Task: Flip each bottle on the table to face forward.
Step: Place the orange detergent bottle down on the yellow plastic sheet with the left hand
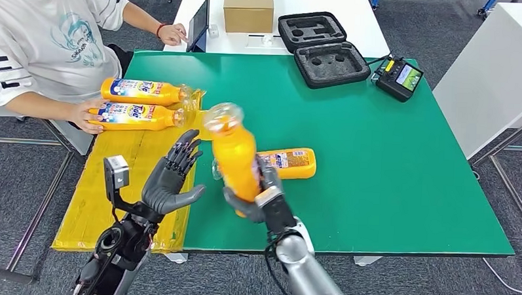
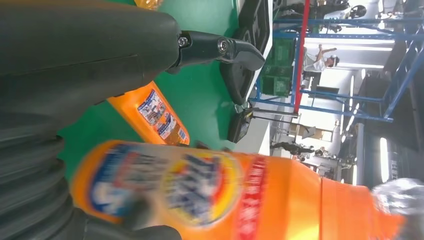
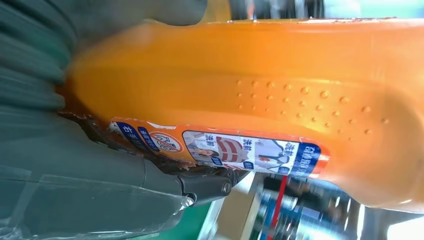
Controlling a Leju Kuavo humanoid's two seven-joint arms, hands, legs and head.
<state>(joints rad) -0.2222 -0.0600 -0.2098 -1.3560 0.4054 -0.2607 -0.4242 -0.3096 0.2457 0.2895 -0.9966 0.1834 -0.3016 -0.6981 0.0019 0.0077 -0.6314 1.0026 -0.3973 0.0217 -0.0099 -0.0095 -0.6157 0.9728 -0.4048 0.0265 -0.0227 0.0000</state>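
At centre frame, the right hand (image 1: 260, 193) grips 1 orange bottle (image 1: 235, 153) off the green table (image 1: 389, 158), long axis tilted upward; the left hand (image 1: 172, 180), fingers spread, waits just beside it.

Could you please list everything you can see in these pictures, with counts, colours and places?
Bottle in robot hand: one, orange, lifted above the table's near middle.
Bottle on table: one, orange, lying on the green top just behind the held one.
Bottles by the person: two, orange with blue labels, lying at the table's left edge.
Table: one, green top.
Yellow sheet: one, along the table's left side.
Foam case: one, black, open, far edge.
Controller: one, black with a screen, far right corner.
Cardboard box: one, brown, on the white table beyond.
Person: one, white shirt, seated at the left.
Left robot hand: grey, fingers spread, holding nothing.
Right robot hand: grey, gripping the lifted bottle.
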